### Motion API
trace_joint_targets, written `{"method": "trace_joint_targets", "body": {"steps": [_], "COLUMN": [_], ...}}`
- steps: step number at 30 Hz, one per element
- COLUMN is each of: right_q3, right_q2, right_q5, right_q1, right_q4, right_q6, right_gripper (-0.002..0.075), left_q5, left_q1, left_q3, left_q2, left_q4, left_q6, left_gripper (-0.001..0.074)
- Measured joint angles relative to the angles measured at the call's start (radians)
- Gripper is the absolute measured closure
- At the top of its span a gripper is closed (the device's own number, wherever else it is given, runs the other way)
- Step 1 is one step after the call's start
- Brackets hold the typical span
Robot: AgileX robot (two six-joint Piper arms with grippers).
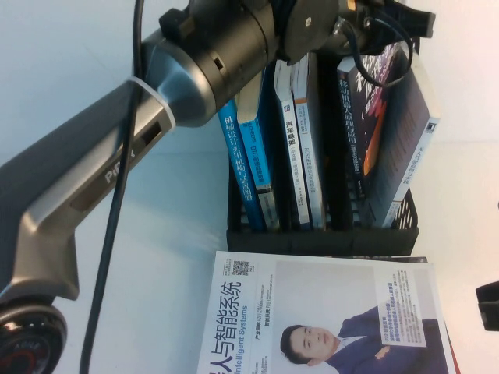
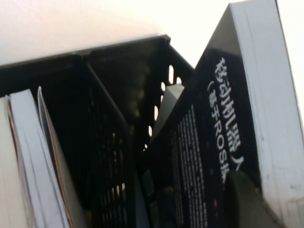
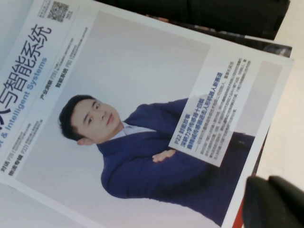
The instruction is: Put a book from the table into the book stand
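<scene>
The black book (image 1: 398,132) stands in the rightmost slot of the black book stand (image 1: 320,240), leaning to the left. My left gripper (image 1: 387,31) is at the book's top edge, shut on it. In the left wrist view one of its fingers (image 2: 244,202) presses on the black cover (image 2: 213,142) beside the white page edges, and the other finger is hidden. The stand's mesh walls (image 2: 118,104) show beside the book. My right gripper (image 1: 487,305) is shut and empty, low at the right edge of the table (image 1: 78,70). It also shows in the right wrist view (image 3: 278,202).
A white-covered book with a suited man's portrait (image 1: 312,312) lies flat in front of the stand, also in the right wrist view (image 3: 118,95). Blue-spined and white books (image 1: 249,156) fill the stand's left slots. My left arm reaches over the table's left side.
</scene>
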Motion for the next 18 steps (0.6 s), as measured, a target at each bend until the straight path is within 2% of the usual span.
{"method": "trace_joint_targets", "body": {"steps": [2,4,6,8,10,12,13,17,18], "right_q3": [0.0,0.0,0.0,0.0,0.0,0.0,0.0,0.0,0.0], "right_q2": [0.0,0.0,0.0,0.0,0.0,0.0,0.0,-0.005,-0.01], "right_q5": [0.007,0.014,0.021,0.023,0.025,0.034,0.044,0.07,0.07], "right_q1": [0.0,0.0,0.0,0.0,0.0,0.0,0.0,0.0,0.0], "right_q4": [-0.004,-0.01,-0.017,-0.028,-0.051,-0.091,-0.124,-0.265,-0.301], "right_q6": [0.002,0.002,0.002,0.002,0.002,0.002,0.006,0.067,0.085], "right_gripper": [0.0729,0.0729,0.0729,0.0729,0.0729,0.0729,0.0729,0.0729,0.0729], "left_q5": [-0.006,-0.027,-0.032,-0.016,0.025,0.11,0.162,0.356,0.393], "left_q1": [0.0,0.0,0.0,0.0,-0.002,-0.003,-0.004,-0.011,-0.01], "left_q3": [-0.001,-0.009,-0.018,-0.019,-0.019,-0.02,-0.02,-0.02,-0.02], "left_q2": [0.006,0.007,-0.002,-0.011,-0.021,-0.031,-0.033,-0.053,-0.058], "left_q4": [0.002,0.002,0.002,0.004,0.004,0.004,0.002,-0.001,-0.005], "left_q6": [0.0,0.0,0.0,-0.001,-0.001,0.004,0.014,0.112,0.137], "left_gripper": [0.0565,0.0462,0.0323,0.0233,0.0201,0.0232,0.0279,0.059,0.064]}}
